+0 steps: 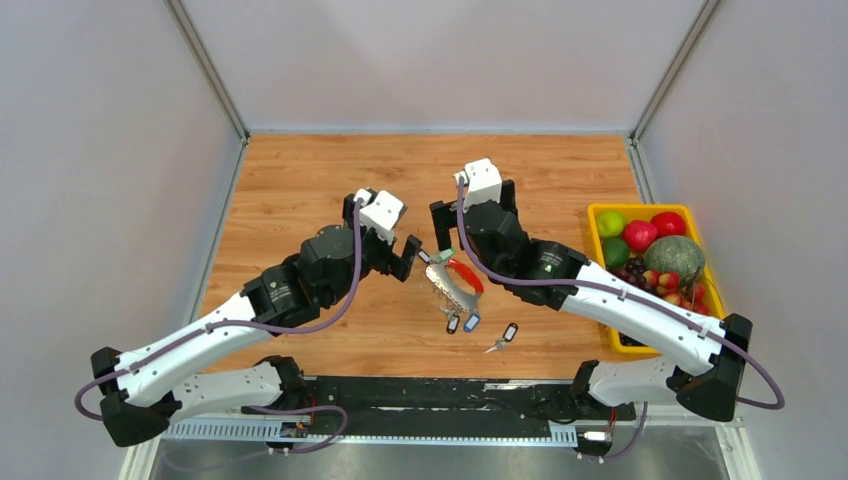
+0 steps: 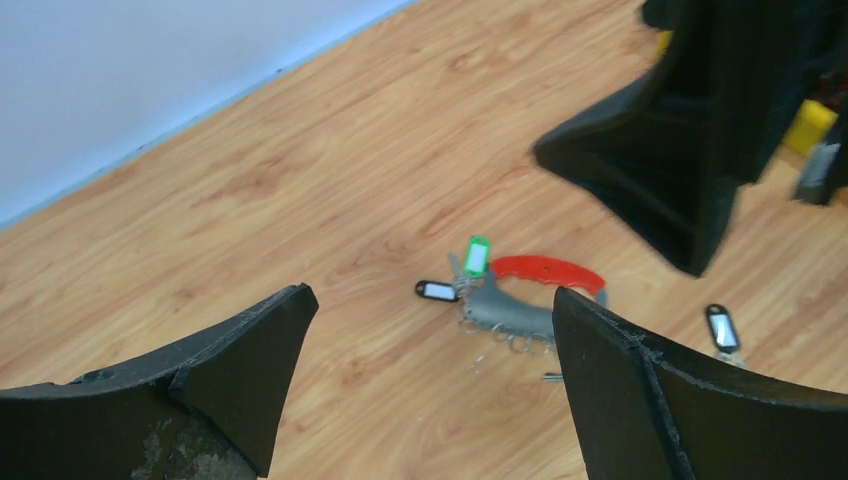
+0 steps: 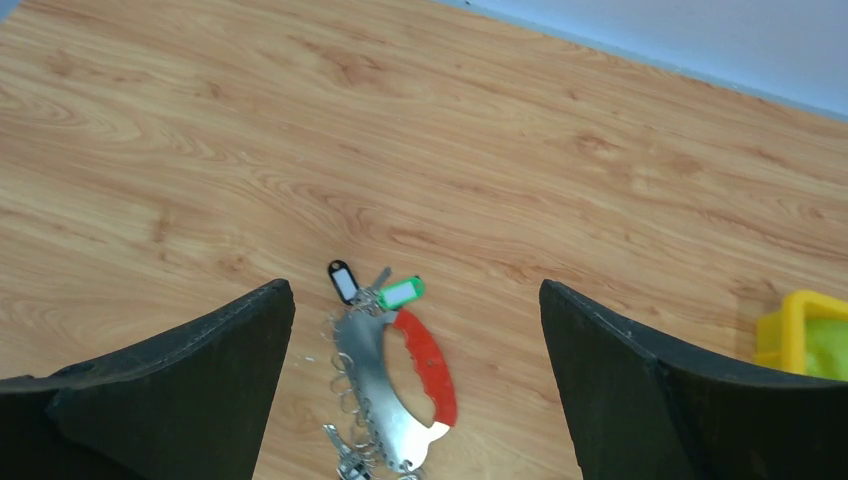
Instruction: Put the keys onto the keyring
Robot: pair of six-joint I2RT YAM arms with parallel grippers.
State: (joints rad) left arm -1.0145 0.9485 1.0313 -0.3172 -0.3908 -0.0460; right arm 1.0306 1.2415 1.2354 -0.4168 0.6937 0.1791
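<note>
The keyring (image 1: 458,282), a red loop on a silvery coiled piece with a green tag (image 3: 400,293), is lying flat mid-bench (image 1: 300,180), between the two arms and within reach of both. The left claw (image 2: 432,296) and right claw (image 3: 415,300) are each hovering over it, jaws standing wide and holding nothing, evidently framing it for a first approach. The overhead view is showing three loose keys (image 1: 471,323) lying just near of the keyring, and a yellow fruit basket (image 1: 598,212) at the right edge; the wrist views are cropping most of this out. Both wrist views are resolving the small rings along the silvery edge and a black-tagged key (image 3: 342,281) beside the green tag; whether it is attached cannot be told.
</note>
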